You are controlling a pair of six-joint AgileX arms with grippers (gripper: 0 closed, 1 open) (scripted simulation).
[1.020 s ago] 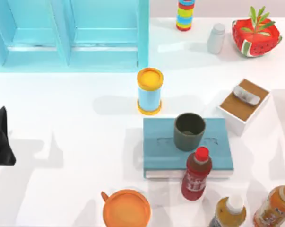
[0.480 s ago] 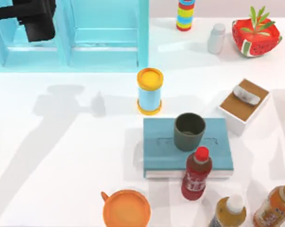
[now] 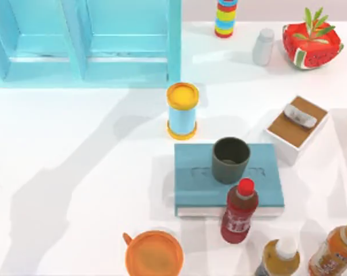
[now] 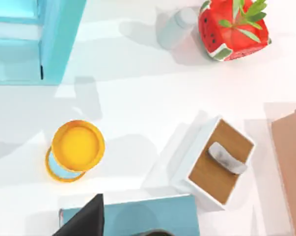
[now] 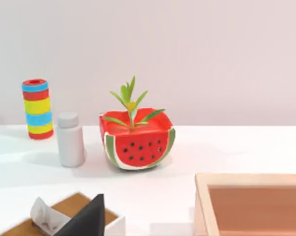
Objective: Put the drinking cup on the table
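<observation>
Drinking cup stands upright, mouth up, on the teal book, at the book's back-centre part, so not yet on the table. Its axis is vertical, empty inside as far as the top view shows. Around it: blue can w/ yellow lid at about 10 o'clock from the cup, near; red-capped bottle at 6 o'clock, just beside the book's front edge; white box w/ wood top at 2 o'clock, near; orange mug at 7 o'clock, further off.

Left wrist view looks straight down on the can lid, the box and the book's back edge, w/ a dark sliver of cup rim at that frame's edge. The left gripper is out of the top view; one dark fingertip shows, open or closed: cannot tell.

Right gripper faces the watermelon planter, white bottle and striped cylinder; fingers' state cannot tell. Left arm looks nearer. Free table for set-down lies at 9 o'clock of the book.
</observation>
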